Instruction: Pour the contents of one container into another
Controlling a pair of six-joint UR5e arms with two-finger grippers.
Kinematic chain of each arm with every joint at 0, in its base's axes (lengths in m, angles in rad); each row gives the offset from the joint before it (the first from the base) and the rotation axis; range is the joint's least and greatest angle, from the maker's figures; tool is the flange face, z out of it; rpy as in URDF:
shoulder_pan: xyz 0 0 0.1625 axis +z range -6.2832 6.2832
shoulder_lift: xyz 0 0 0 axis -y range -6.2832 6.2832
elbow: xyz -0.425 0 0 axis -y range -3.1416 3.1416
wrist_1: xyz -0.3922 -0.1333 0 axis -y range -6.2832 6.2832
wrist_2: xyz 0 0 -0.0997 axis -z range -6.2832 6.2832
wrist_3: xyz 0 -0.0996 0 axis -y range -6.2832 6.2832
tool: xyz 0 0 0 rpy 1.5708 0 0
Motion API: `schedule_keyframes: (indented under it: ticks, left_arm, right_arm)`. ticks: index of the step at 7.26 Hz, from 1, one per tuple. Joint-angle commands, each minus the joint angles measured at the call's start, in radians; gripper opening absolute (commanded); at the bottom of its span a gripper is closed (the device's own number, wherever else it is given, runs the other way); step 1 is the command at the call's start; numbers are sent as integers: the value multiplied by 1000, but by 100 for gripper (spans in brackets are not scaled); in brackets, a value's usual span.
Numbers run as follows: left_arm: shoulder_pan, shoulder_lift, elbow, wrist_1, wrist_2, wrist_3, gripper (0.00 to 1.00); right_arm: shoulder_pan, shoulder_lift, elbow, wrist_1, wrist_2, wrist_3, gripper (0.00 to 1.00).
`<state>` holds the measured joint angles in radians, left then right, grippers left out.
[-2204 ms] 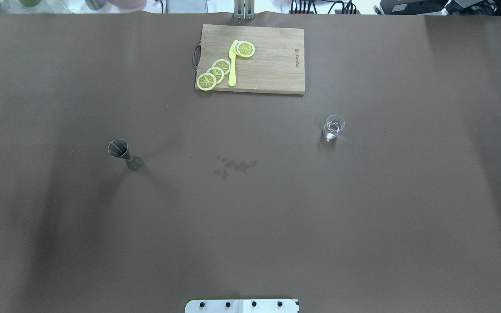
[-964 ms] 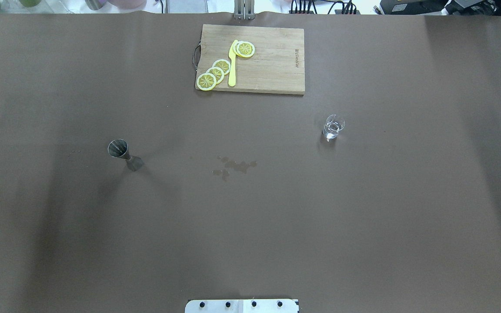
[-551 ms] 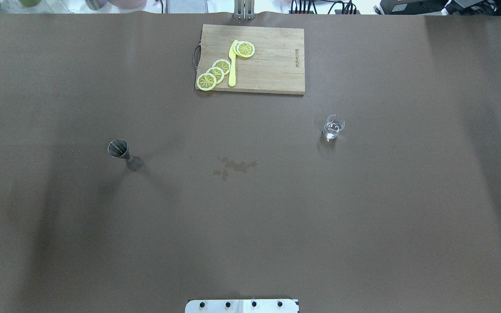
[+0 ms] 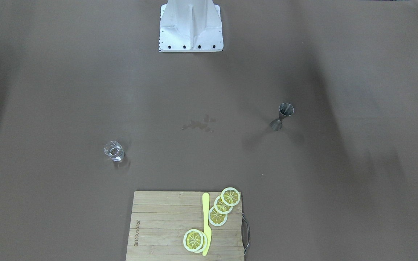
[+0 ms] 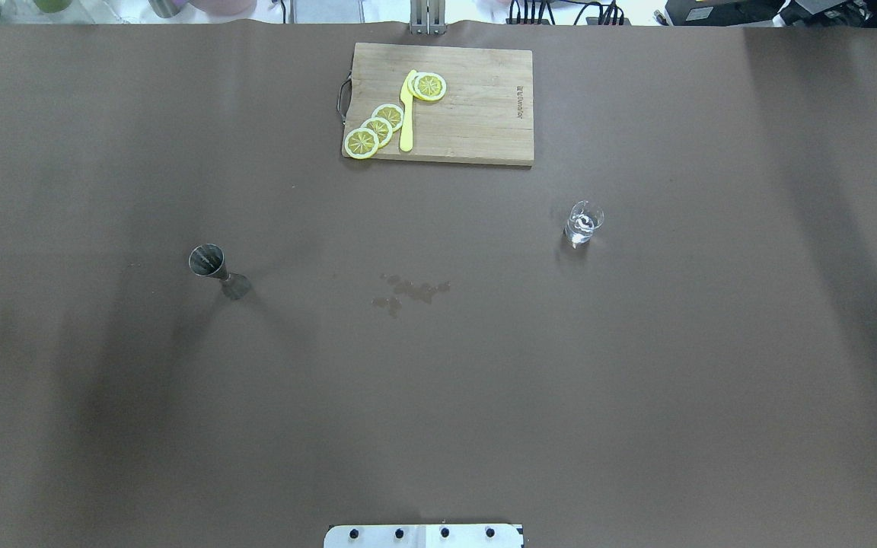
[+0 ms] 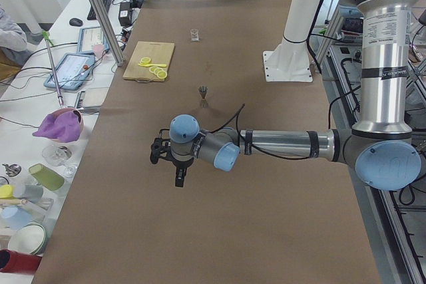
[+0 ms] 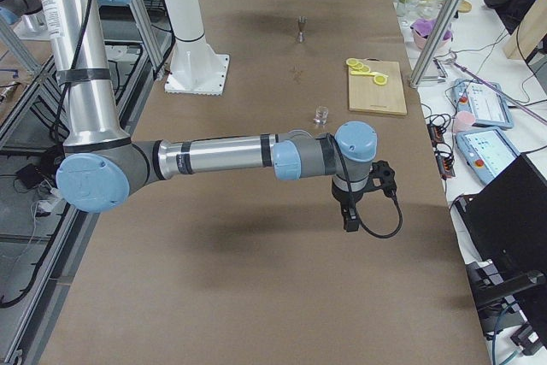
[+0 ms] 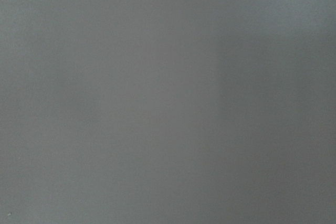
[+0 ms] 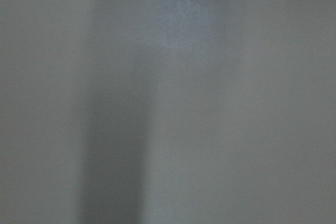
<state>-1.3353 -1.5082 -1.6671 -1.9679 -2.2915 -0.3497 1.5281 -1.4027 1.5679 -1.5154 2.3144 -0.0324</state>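
Note:
The clear glass [image 5: 583, 223] stands upright right of centre with a little clear liquid in it; it also shows as the glass [image 4: 114, 150] in the front-facing view. The steel jigger [image 5: 218, 272] stands upright left of centre, open cone up. Neither gripper touches either one. My left gripper [image 6: 178, 179] hangs over the table's left end, well short of the jigger [image 6: 203, 92]. My right gripper [image 7: 350, 218] hangs over the right end, nearer than the glass [image 7: 321, 114]. I cannot tell whether either is open. Both wrist views show only bare brown table.
A wooden cutting board [image 5: 484, 106] lies at the far middle with lemon slices [image 5: 377, 128] and a yellow knife [image 5: 406, 114]. A wet stain [image 5: 408, 293] marks the centre. The robot base [image 4: 191, 25] stands at the near edge. Clutter and a person sit beyond the far edge.
The glass and the jigger stand where they were. Only the faint shadows at the table's two ends have shifted a little.

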Motion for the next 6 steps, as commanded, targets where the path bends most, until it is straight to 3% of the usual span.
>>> schedule_keyframes:
  ticks: [1, 3, 4, 6]
  left_arm:
    - [198, 3, -156, 167, 101, -2, 99]
    - [277, 16, -233, 216, 106, -3, 99]
    - [306, 20, -247, 193, 103, -8, 99]
    - [317, 23, -244, 91, 92, -5, 99]
  right_arm:
    - [-95, 66, 12, 131, -90, -4, 100]
    - [-212, 102, 34, 152, -209, -17, 100]
    - [-217, 106, 29, 155, -193, -18, 100]
    - [-217, 123, 9, 185, -27, -33, 100]
